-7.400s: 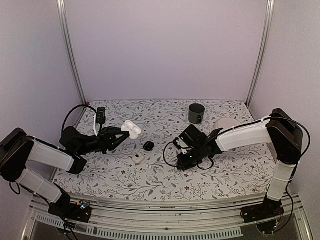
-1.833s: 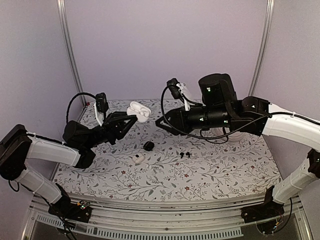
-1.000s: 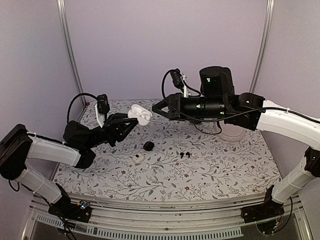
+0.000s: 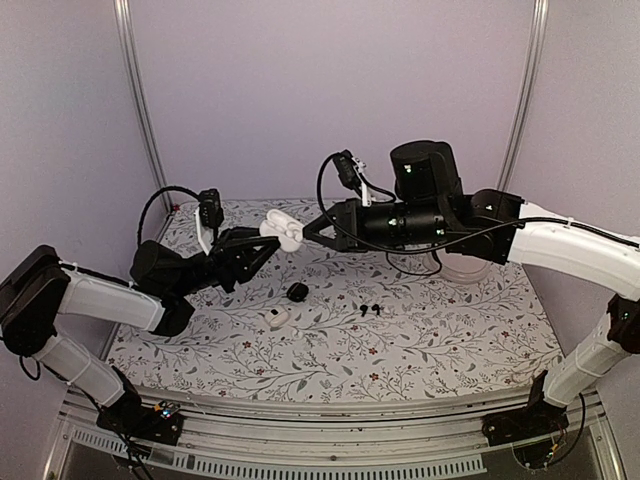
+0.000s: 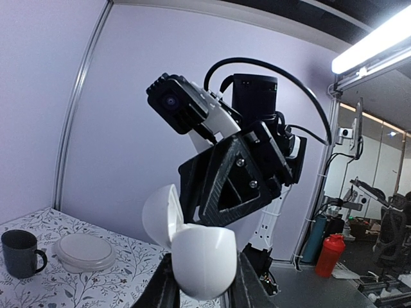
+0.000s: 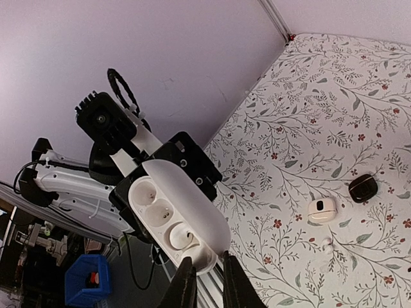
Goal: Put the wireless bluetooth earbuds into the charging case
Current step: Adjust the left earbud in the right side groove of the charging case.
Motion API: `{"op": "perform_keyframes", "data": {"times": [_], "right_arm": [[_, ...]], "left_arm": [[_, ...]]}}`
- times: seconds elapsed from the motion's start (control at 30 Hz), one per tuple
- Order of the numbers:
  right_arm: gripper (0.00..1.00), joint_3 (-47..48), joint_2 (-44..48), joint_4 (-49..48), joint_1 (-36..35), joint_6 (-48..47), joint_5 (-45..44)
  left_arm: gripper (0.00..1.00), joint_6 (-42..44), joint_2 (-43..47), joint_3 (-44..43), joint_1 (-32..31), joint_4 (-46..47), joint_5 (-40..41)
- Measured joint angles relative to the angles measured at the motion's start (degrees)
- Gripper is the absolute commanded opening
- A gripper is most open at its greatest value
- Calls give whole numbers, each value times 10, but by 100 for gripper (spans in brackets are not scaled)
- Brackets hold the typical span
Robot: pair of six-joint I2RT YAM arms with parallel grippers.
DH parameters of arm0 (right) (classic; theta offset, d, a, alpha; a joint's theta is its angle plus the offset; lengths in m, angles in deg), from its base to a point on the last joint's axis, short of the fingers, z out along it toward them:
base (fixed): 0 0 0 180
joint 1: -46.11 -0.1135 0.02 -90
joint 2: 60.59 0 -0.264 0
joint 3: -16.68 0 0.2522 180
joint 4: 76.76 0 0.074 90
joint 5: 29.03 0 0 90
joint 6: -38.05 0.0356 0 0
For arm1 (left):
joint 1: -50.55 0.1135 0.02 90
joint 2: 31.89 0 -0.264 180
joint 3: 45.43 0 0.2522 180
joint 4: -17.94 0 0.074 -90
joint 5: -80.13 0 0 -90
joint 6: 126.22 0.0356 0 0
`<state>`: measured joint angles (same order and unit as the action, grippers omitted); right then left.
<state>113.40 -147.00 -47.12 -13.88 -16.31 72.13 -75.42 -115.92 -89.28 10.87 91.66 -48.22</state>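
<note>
Left claw (image 4: 270, 235) is clamped on the open white case (image 4: 283, 229) and holds it in the air over the back left of the worktop (image 4: 450, 340). The right claw (image 4: 308, 228) points in from the right with its tip just beside the case; from above its width cannot be told. The black earbuds (image 4: 370, 310) lie side by side on the worktop under the right arm, well apart from the held case. A black case (image 4: 297, 291) sits to their left, and a small white case (image 4: 277, 317) lies near that, closer to the arm bases. A tub (image 4: 462, 268) shows partly behind the right arm. From the left wrist, two fingers (image 5: 166, 290) pinch the rounded body of the case, its lid (image 5: 159, 217) open to the left. The right claw's black frame hangs just above it, and a mug (image 5: 19, 252) stands beside the tub at lower left. From the right wrist, the right fingers (image 6: 185, 282) stand close together with a narrow gap, tips at the near end of the case. Whether they pinch anything cannot be told. The case's wells face the camera, and their contents are too unclear to name. The black case and the small white case lie on the worktop beyond.
</note>
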Motion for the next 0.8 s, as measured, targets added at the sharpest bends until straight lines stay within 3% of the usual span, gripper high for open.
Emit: {"op": "perform_keyframes", "data": {"times": [0.8], "right_arm": [[12,33,-28,24,-16,-25,-37]], "left_arm": [[0,-6,-1,0,8,-1,17]]}}
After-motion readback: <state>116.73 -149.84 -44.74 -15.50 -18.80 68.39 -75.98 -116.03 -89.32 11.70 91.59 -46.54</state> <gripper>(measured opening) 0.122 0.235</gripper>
